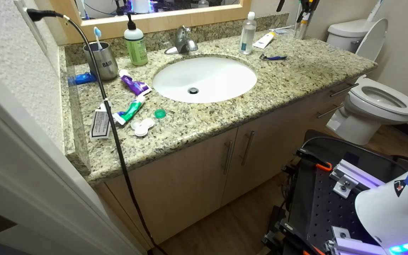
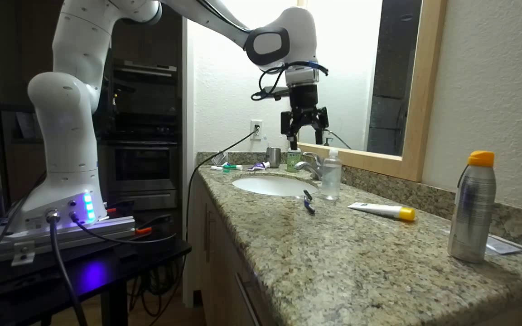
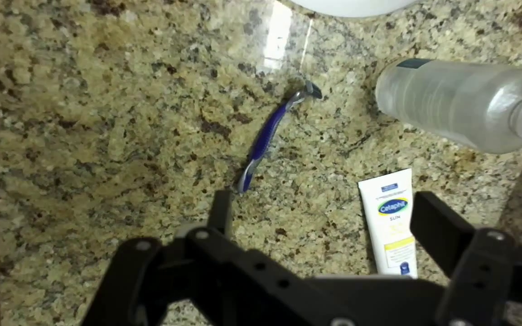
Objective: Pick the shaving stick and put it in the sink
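Razor [image 3: 267, 132], upper centre, wrist view | we judge: light, stiff, slick; grasp mid-length | gripper [image 3: 323, 212]: jaws apart

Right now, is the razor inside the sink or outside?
Outside: the wrist view shows the razor on the countertop, apart from the sink.

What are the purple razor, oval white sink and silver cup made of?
Slim purple razor: probably mostly plastic, slightly shiny, from its curved, coloured handle. Oval white sink: maybe glazed ceramic, from its smooth, even whiteness. Round silver cup: likely brushed metal, from its soft grey sheen.
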